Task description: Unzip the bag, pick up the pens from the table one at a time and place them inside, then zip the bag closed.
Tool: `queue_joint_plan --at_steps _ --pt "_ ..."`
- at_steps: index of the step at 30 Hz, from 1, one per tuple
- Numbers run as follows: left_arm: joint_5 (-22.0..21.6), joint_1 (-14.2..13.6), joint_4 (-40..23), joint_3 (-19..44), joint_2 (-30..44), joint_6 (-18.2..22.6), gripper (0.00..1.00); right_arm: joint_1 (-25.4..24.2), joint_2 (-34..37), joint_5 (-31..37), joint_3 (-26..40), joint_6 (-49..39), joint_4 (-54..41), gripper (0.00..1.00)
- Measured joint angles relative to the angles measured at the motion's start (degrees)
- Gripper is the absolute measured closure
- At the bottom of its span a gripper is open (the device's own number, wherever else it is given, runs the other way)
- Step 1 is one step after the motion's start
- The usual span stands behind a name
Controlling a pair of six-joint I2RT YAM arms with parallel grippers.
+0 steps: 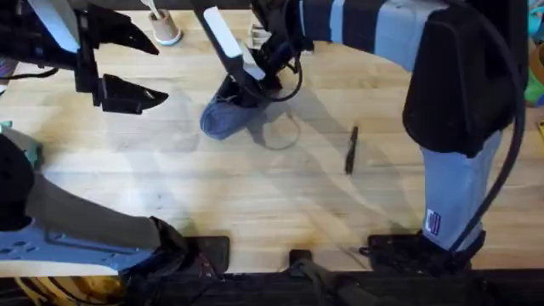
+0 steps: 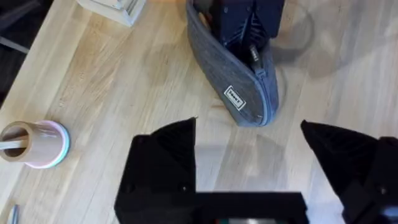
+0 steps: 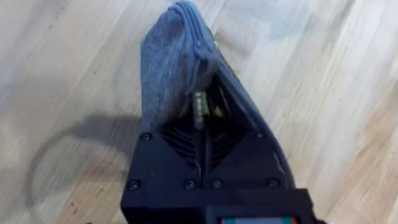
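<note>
Overhead: right gripper [image 1: 246,81] reaches across to the bag [image 1: 223,117] and sits down in its top opening. Its jaws are together. Left gripper [image 1: 127,72] hangs above the table [image 1: 255,195], jaws wide apart, nothing between them, bag off to the side of its jaws. 1 pen [image 1: 350,150] lies on bare wood, well apart from the bag and away from both sets of jaws.

Left wrist: bag [image 2: 239,87] lies ahead of the open jaws, label patch facing up, right gripper [image 2: 245,25] pushed into its far end. A cup with a stick [image 2: 34,144] stands off beside the left finger [image 2: 165,155].

Right wrist: bag [image 3: 171,81] directly in front of the jaws, fabric spread around the gripper body, a small greenish thing [image 3: 199,109] showing in the gap; likely the zipper pull or something inside, cannot tell.

Step in hand looks like opening the zipper or widening the mouth. To do it well: pull straight along the zipper line, keep the bag from sliding, ideally with the left jaws pinning the near end, and leave the mouth gaping wide before going for the pen.
</note>
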Motion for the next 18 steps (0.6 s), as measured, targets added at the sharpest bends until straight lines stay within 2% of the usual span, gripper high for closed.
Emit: queue_joint_plan --at_steps 3,4,5,9,10,11,18 --pt "0.0 0.0 0.0 0.0 0.0 0.0 0.006 0.5 0.1 -0.3 0.0 0.0 0.0 0.966" --pt "0.0 0.0 0.0 0.0 0.0 0.0 0.005 0.5 0.1 -0.3 0.0 0.0 0.0 0.919" --pt "0.0 0.0 0.0 0.0 0.0 0.0 0.006 0.5 0.1 -0.5 0.0 -0.1 0.0 0.810" --pt "0.0 0.0 0.0 0.0 0.0 0.0 0.006 0.5 0.1 -0.5 0.2 -0.7 0.3 0.223" --pt "0.0 0.0 0.0 0.0 0.0 0.0 0.006 0.5 0.1 -0.3 0.2 -0.8 0.5 0.100" --pt "0.0 0.0 0.0 0.0 0.0 0.0 0.005 0.5 0.2 -0.2 0.2 -1.0 0.5 0.031" --pt "0.0 0.0 0.0 0.0 0.0 0.0 0.006 0.5 0.3 0.0 0.3 -1.0 0.7 0.008"
